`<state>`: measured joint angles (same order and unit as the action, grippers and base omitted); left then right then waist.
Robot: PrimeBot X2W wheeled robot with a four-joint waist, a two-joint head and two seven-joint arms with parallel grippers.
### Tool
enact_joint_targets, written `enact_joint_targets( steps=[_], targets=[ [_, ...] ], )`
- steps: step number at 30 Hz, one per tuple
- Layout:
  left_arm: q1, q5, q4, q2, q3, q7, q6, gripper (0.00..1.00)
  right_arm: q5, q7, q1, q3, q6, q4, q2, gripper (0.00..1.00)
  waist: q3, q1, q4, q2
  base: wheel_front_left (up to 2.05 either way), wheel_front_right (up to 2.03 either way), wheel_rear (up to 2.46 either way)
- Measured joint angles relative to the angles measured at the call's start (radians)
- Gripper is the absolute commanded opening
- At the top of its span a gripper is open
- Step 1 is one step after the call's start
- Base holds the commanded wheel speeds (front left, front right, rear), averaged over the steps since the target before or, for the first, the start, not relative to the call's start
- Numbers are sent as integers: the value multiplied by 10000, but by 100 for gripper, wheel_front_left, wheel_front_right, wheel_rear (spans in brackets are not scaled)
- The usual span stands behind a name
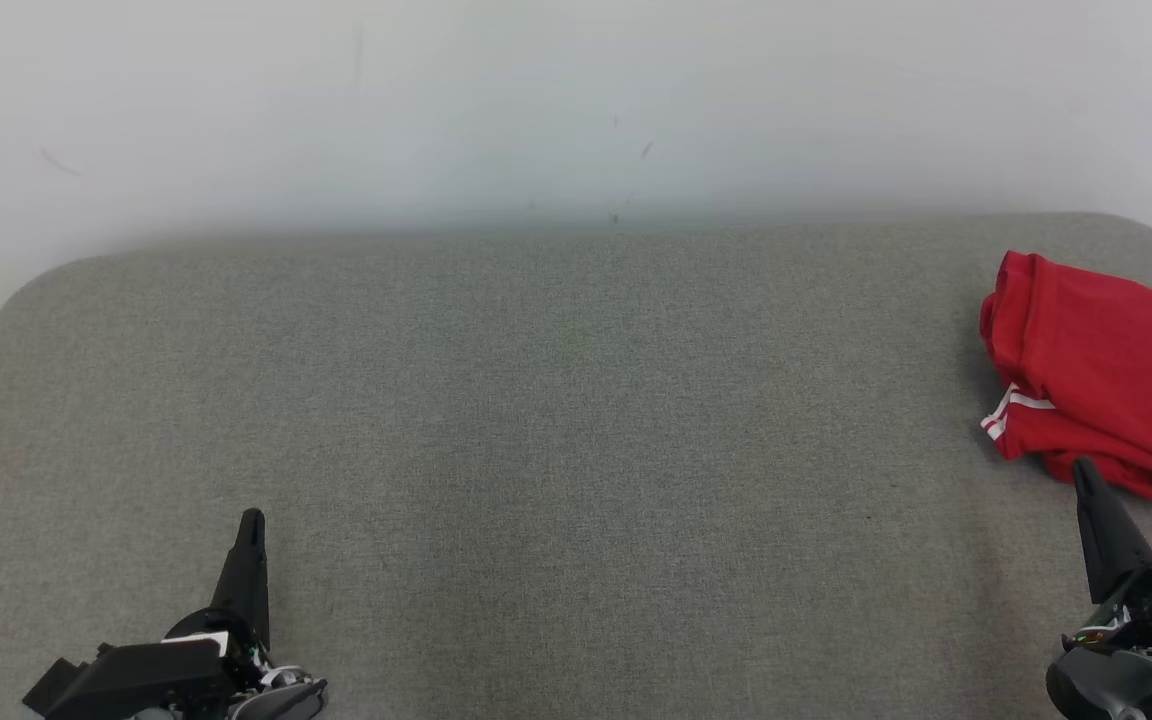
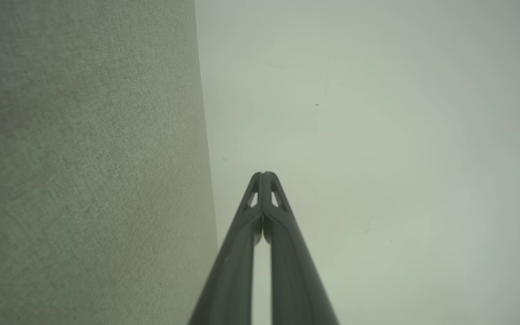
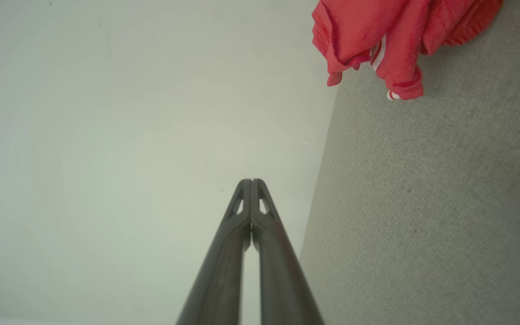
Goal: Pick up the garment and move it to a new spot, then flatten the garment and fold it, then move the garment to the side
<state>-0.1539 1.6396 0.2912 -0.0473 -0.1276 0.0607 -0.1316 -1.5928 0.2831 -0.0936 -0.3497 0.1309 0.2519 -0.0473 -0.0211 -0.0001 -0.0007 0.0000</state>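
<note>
Crumpled red garment (image 1: pixel 1101 375) with white stripes

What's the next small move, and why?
Probably open the right gripper and ease it forward to the garment: it lies bunched at the right of the grey pad, just beyond that gripper's shut tips; the left gripper, also shut, sits far off.

A: What about the garment (image 1: pixel 1101 375)?
B: It's red, with white stripe trim on one hem and a dark-and-white print at the cut-off side. Bunched up, loosely folded over itself, not flat.
A: Where?
B: Far right of the grey padded surface (image 1: pixel 556 420), near its back corner, partly out of the head view. Striped hem points toward the middle.
</note>
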Motion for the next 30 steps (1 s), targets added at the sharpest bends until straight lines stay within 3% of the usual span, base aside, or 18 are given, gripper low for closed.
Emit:
enact_joint_targets(
  steps=[30],
  targets=[
    [0,0,0,0,0,0,0,0,-15,0,0,4,0,0,0,0,0,1,0,0,0,0,0]
  ],
)
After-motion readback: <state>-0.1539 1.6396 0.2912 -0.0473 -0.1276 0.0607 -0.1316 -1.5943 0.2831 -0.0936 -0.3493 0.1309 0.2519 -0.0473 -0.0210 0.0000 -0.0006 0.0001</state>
